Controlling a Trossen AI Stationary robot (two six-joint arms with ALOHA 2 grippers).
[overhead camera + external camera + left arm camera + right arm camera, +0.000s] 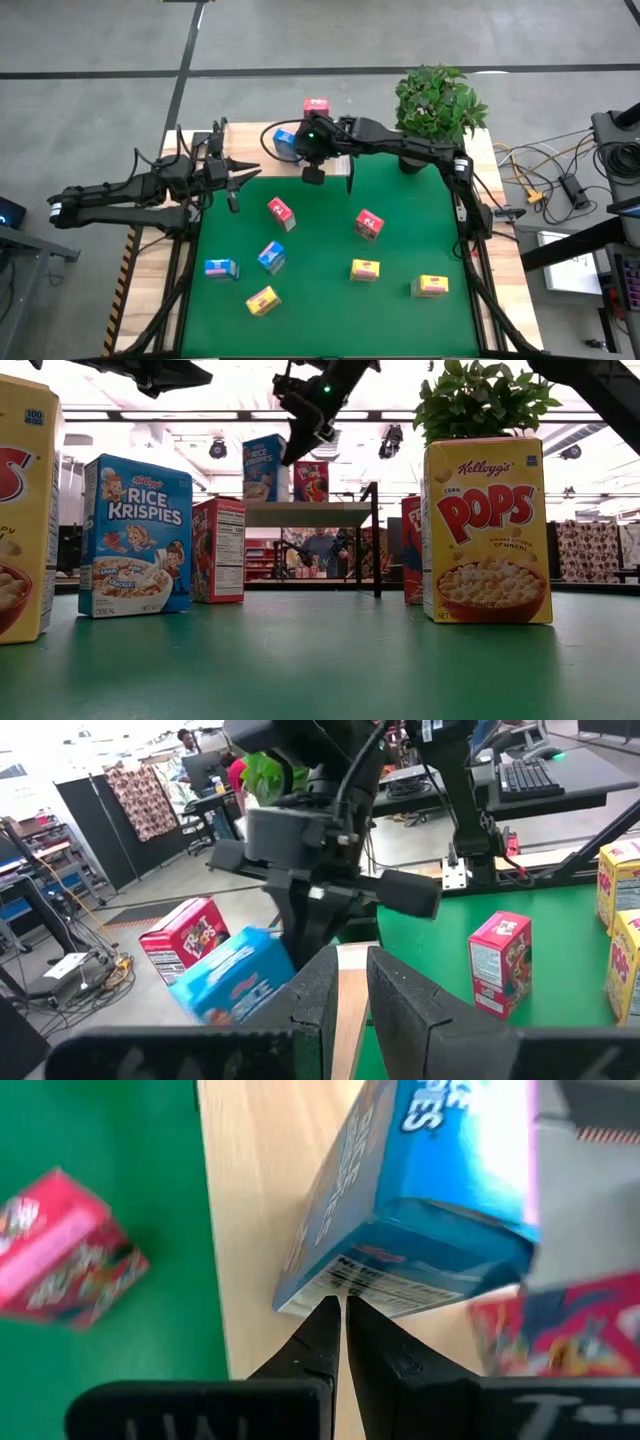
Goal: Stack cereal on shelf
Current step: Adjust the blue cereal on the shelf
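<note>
Standing upright on the shelf (250,1200), blue cereal box (420,1190) beside pink-red one (560,1330)

Shelf (262,136) crowded: blue box (285,142) and red box (315,106) stood on it, right gripper (312,172) closed just above. Potted plant (437,105) blocked far right corner. Seven boxes scattered over green mat (320,215); open lane ran down its middle. Left gripper (252,166) hung beside shelf.

**Nine cereal boxes, one shelf on my table**

From my remote station I count three pink-red boxes (280,211), three blue boxes (271,257) and three yellow boxes (365,269). One shelf (250,1200) lies under the right gripper (343,1305), with one potted plant (438,100) beyond it.
</note>
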